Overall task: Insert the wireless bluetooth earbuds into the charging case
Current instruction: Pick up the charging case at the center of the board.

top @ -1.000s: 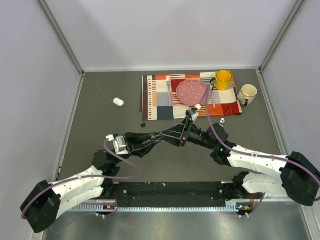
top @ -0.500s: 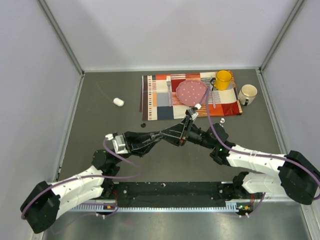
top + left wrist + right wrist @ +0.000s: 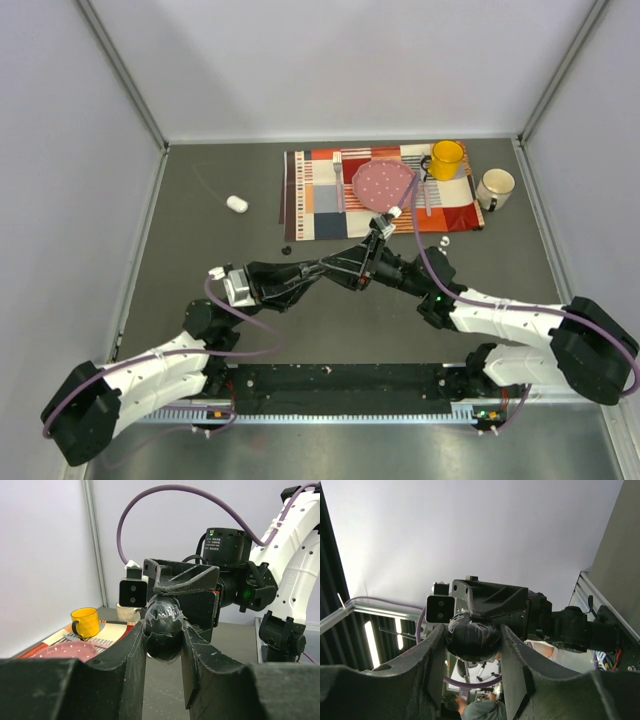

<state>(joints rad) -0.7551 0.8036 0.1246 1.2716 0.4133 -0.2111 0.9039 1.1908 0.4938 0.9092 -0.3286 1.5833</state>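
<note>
At the far left of the grey table (image 3: 190, 250) we see a white oval pod (image 3: 236, 204) lying alone. Nearer the middle a tiny black earbud (image 3: 287, 250) rests on the bare surface, just off the lower left corner of the chequered placemat (image 3: 310, 215). Below it the left gripper (image 3: 163, 647) reaches in from the left and is clamped on the black charging case (image 3: 162, 622), one finger pressed against each side. The case is a rounded dark pod with a glossy, crinkled sheen, held up off the table; we cannot tell whether its lid is up. The right gripper (image 3: 472, 647) meets it from the opposite side and pinches the same case between its own fingers, so the two grippers face each other nose to nose in mid-air. Beyond them, on the placemat, we find a fork (image 3: 338, 175) and a pink plate (image 3: 383, 185), with a yellow mug (image 3: 446, 158) towards the mat's right end. A small white earbud (image 3: 444, 241) sits on the table just below the mat's right corner, and a white mug (image 3: 495, 186) stands beside the mat's right edge.
</note>
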